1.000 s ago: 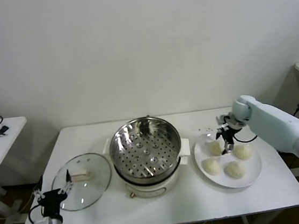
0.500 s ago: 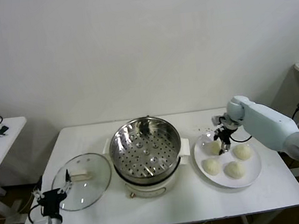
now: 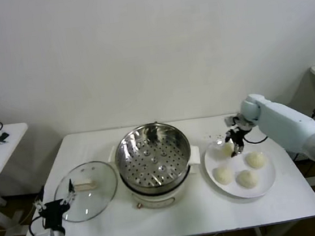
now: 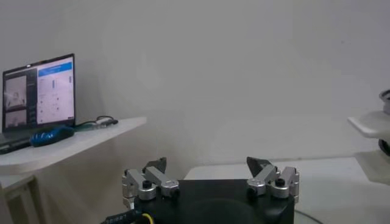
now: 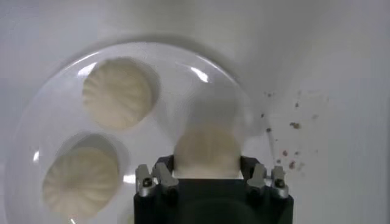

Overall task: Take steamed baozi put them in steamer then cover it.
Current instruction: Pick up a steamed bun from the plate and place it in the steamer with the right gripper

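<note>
While right hand (image 3: 235, 144) grips one baozi (image 5: 207, 151), three baozi on plate (image 3: 270, 182), left hand (image 4: 210, 178) wide.

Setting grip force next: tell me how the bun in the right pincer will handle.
The bun looks soft and puffy, so it probably dents under a hard squeeze. It seems light for its size. Its smooth domed skin may slip between the right pincer's narrow fingers, and on the glossy plate it could slide if nudged.

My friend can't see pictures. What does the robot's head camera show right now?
The right gripper is shut on one small cream-white steamed bun over a flat white plate holding three more. The shiny steel steamer basket stands empty; its clear glass lid lies beside it.
</note>
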